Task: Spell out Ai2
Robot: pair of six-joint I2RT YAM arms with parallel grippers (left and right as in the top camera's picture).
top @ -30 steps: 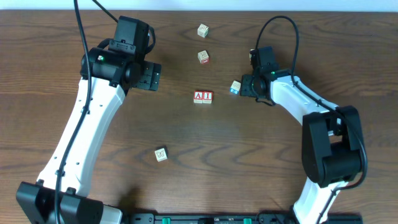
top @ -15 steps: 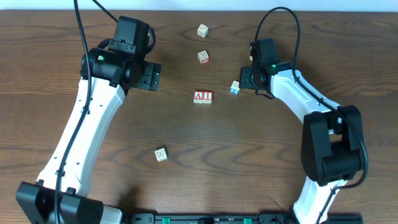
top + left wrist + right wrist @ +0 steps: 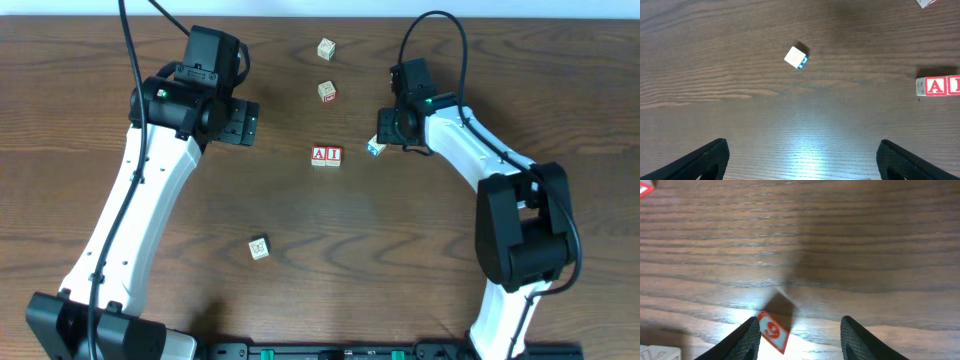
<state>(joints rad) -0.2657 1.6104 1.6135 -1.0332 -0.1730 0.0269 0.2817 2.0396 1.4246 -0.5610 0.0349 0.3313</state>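
Observation:
The red "A" cube (image 3: pixel 319 155) and red "I" cube (image 3: pixel 334 155) sit side by side mid-table; the A (image 3: pixel 935 86) also shows at the right edge of the left wrist view. Right of them lies a small cube (image 3: pixel 377 146) with a blue side. In the right wrist view this cube (image 3: pixel 774 329) lies flat on the table, shows a red-framed face with a red figure, and is by the left finger. No "2" is readable. My right gripper (image 3: pixel 800 322) (image 3: pixel 385 133) is part open beside it. My left gripper (image 3: pixel 802 145) (image 3: pixel 245 122) hangs wide open and holds nothing.
Two pale picture cubes lie at the back, one (image 3: pixel 327 48) behind the other (image 3: pixel 327 92). Another pale cube (image 3: pixel 260 248) is at the front left. A white cube with a blue side (image 3: pixel 796 56) lies under the left gripper's reach.
My right wrist has swung toward the back and left, twisting the blue-sided cube a little. That cube has shifted slightly toward the front. The left arm has not moved.

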